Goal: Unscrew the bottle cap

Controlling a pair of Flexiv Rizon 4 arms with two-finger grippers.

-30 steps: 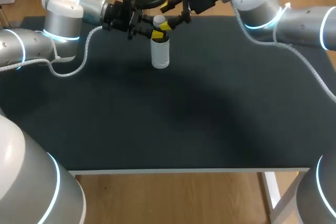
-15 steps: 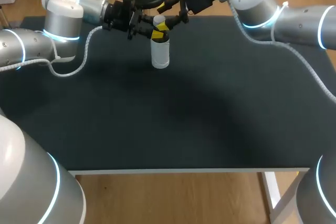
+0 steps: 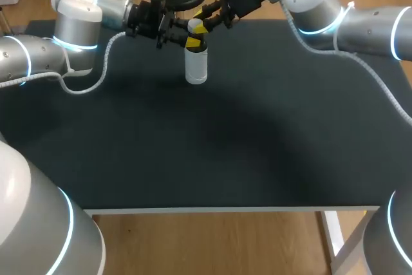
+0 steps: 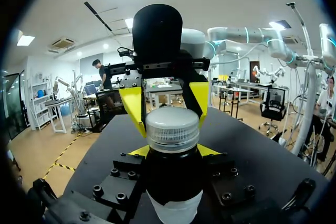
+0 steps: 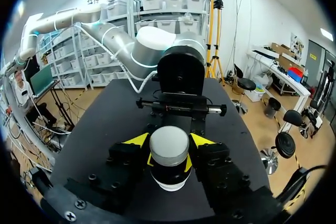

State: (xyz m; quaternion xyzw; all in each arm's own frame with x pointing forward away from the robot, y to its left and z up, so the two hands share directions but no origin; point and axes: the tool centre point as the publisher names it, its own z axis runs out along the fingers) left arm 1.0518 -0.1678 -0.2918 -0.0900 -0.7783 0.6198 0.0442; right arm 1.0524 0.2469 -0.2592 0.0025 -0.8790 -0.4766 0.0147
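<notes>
1. Dark bench [image 3: 257, 133], arms coming in from both sides and meeting at its far middle.
2. The bottle [image 3: 196, 66] stands upright on the bench there: white body, dark collar at the neck, pale ribbed cap [image 3: 194, 25] on top.
3. My left hand [image 4: 173, 153] is clamped on the bottle at the dark collar just under the cap, coming in level from the left. The yellow tips show on both sides of the neck.
4. My right hand [image 5: 169, 141] comes in from the far right and sits around the cap, which lies between its 2 sides. Whether it is pressing on the cap or just beside it, I cannot tell. It looks very close in the right wrist view.
5. The cap looks fully seated, with no gap or tilt that I can see.
6. Step in hand, my guess: the left hand is bracing the bottle while the right hand gets set on the cap. The unscrewing itself looks not yet done.
7. The next move needs a firm squeeze on the cap, then a twist about the bottle's upright axis to loosen it, with the left hand holding the neck.
8. Risk: a loose grip would slip on the ribbed cap, or the bottle would spin in the left hand.
</notes>
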